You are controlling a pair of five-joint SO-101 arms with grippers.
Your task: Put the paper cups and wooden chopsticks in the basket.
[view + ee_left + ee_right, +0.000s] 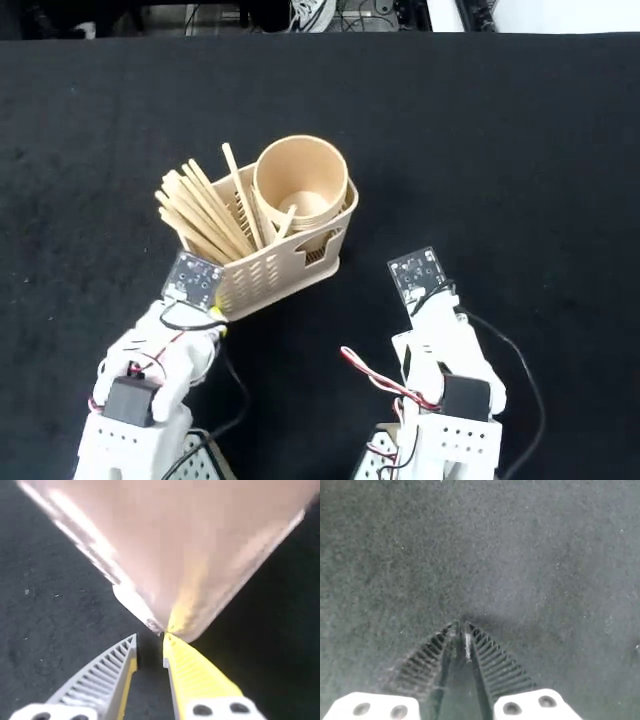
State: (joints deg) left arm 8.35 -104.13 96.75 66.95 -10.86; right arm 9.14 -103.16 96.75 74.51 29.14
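Basket [270,268] is sitting upright: beige slotted plastic, with its near corner lying right at the fingertips of the left gripper [150,639]; can't tell if it's touching. Paper cups [300,175] are standing nested in one stack, mouth up, in the basket end farther from those fingers. Chopsticks [205,215] are leaning in a loose bundle in the nearer end, fanning out over the rim away from the fingers, a few resting beside the cups.

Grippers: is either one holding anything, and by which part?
Nothing is held. The left gripper is slightly open, tips at a corner of the basket; the right gripper is shut over the table.
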